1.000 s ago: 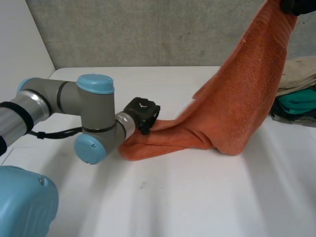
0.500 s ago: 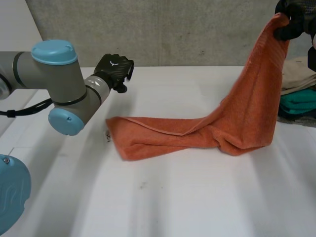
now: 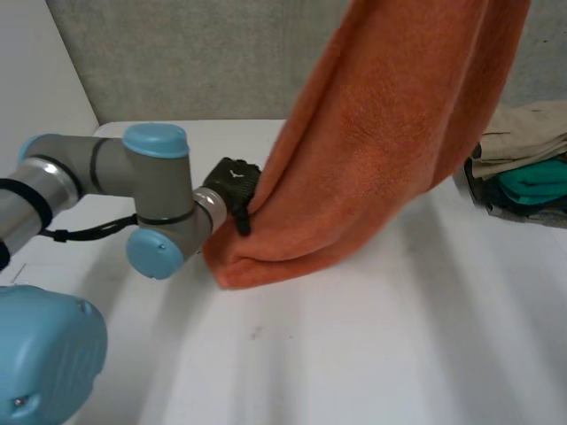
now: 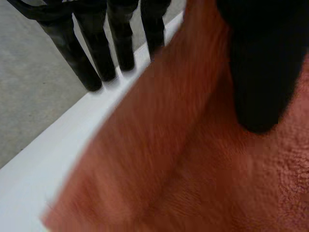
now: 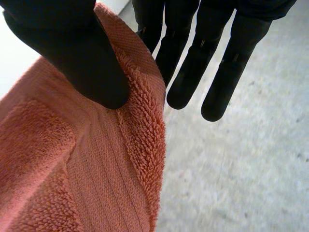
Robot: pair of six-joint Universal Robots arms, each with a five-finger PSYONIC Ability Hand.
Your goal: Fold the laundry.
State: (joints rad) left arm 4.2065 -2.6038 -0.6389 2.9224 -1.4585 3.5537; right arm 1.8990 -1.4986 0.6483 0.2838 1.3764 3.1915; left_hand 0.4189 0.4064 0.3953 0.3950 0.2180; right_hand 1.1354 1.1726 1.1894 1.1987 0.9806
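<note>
An orange towel [image 3: 381, 133] hangs from above the head view, and its lower fold rests on the white table [image 3: 354, 354]. My left hand [image 3: 232, 180] is at the towel's lower left end, just above the table. In the left wrist view its fingers [image 4: 96, 53] stand straight past the towel [image 4: 183, 169], with the thumb [image 4: 260, 72] over the cloth and apart from them. In the right wrist view my right hand [image 5: 67, 38] pinches the towel's hemmed top edge [image 5: 140, 125] under its thumb and holds it high, while its other fingers [image 5: 227, 63] stay straight.
A stack of folded laundry sits at the table's right edge, with beige cloth [image 3: 532, 137] over teal [image 3: 532, 181]. A grey wall [image 3: 195, 62] runs behind the table.
The left hand let go of the towel's end, swung up and away, then came back to that end with its fingers straightened. The right hand carried the towel higher and leftward, so it now hangs wide.
</note>
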